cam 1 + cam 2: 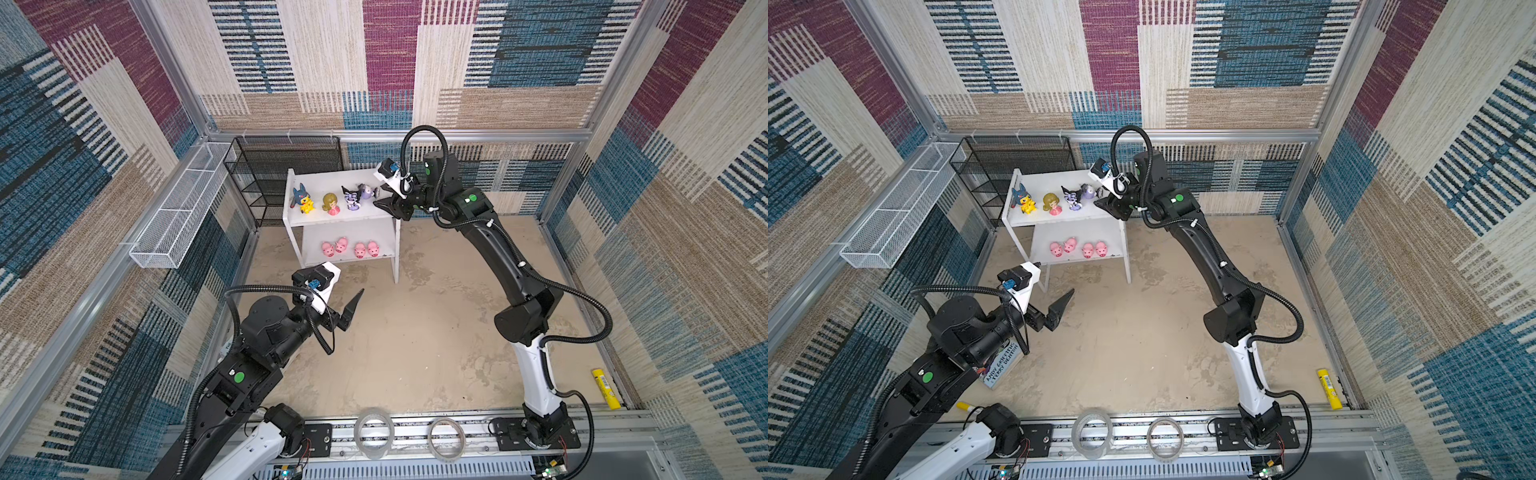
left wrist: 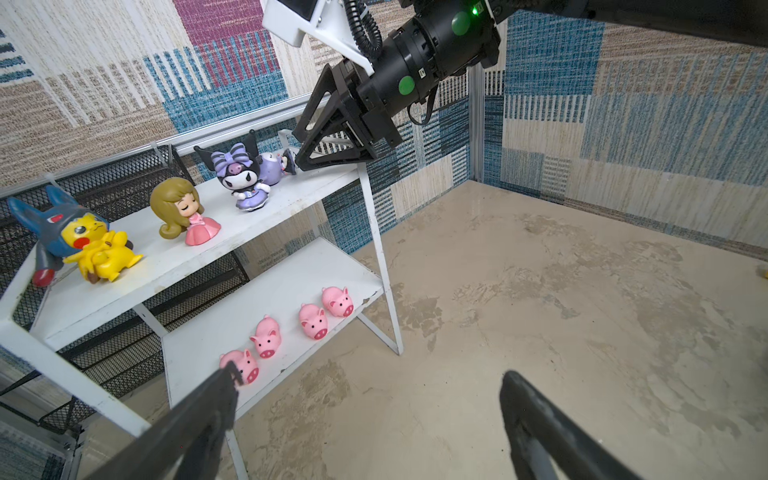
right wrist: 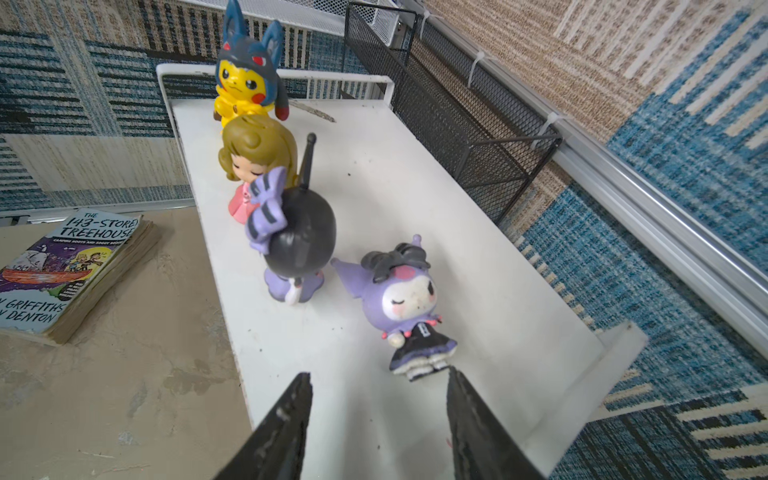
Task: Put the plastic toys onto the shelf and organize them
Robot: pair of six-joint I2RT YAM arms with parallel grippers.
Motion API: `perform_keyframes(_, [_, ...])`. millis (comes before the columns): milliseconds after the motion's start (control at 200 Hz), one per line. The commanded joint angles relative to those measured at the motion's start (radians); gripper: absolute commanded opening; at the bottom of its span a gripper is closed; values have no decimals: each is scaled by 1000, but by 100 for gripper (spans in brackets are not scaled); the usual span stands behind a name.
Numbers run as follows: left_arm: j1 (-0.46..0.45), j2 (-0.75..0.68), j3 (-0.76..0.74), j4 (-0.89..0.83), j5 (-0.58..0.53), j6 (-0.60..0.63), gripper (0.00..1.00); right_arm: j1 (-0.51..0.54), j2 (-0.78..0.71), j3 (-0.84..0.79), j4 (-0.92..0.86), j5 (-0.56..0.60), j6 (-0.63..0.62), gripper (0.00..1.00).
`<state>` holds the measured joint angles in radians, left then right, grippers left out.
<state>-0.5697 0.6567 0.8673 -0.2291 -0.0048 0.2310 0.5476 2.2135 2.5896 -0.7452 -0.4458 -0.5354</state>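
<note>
We see the white shelf (image 1: 324, 180): four pink pigs (image 1: 340, 245) on its lower board; on top, three figures (image 1: 331, 203) upright, a purple figure (image 3: 409, 299) lying toppled. Left gripper (image 2: 370, 372), right gripper (image 3: 379, 374): jaws spread, empty.

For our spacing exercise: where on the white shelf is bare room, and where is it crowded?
Free: shelf top board behind the figures, beside the black mesh rack; lower board behind the pigs. Crowded: the two purple figures by the right gripper.
</note>
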Motion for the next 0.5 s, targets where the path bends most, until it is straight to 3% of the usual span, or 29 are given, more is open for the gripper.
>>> perform_keyframes(0, [1,0,-3,27,-19,21,99,-2,9,9,45,-16,-5,54])
perform_keyframes(496, [3,-10,-11,27,-31,33,99,-2,43,24,100,-31,-2,57])
